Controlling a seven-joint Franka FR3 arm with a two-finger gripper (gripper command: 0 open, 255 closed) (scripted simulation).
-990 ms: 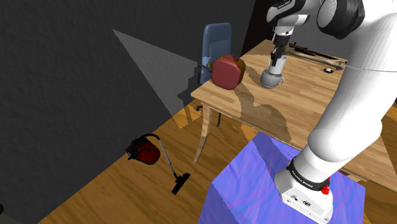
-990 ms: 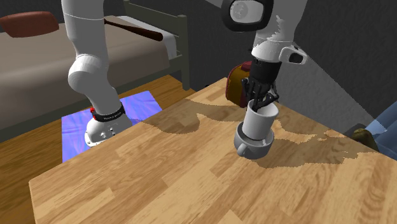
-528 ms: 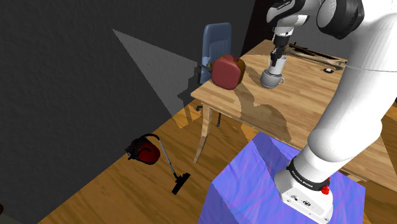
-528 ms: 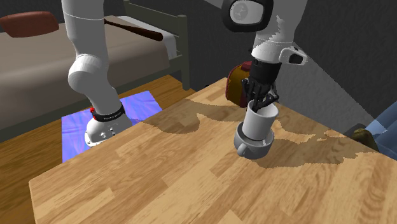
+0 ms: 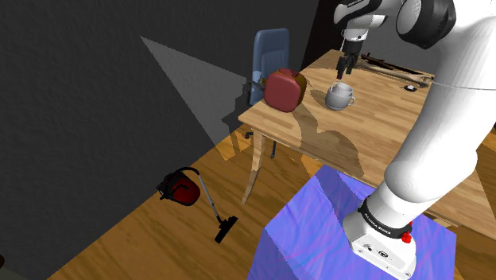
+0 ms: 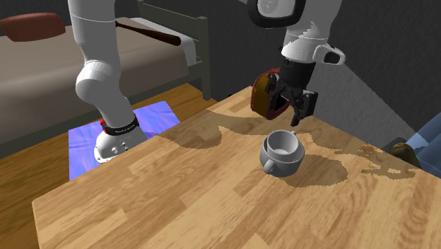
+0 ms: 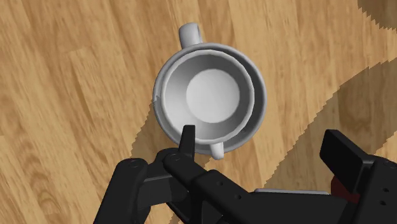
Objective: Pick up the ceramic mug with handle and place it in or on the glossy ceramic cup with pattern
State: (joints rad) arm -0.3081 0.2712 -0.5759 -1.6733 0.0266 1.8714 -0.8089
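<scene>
White mug [image 6: 283,144] inside grey cup [image 6: 281,167]

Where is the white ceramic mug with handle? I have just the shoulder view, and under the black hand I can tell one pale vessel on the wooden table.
Observer: In the wrist view the white mug with handle sits inside the wider pale grey round cup; there are two rims, one within the other.
Operator: Does the hand hold it?
Observer: No. In the second exterior view the black two-finger hand hangs above the cup, fingers apart, touching nothing.
Operator: How do the handles lie?
Observer: They point opposite ways: the mug's toward the hand, the cup's away from it.
</scene>
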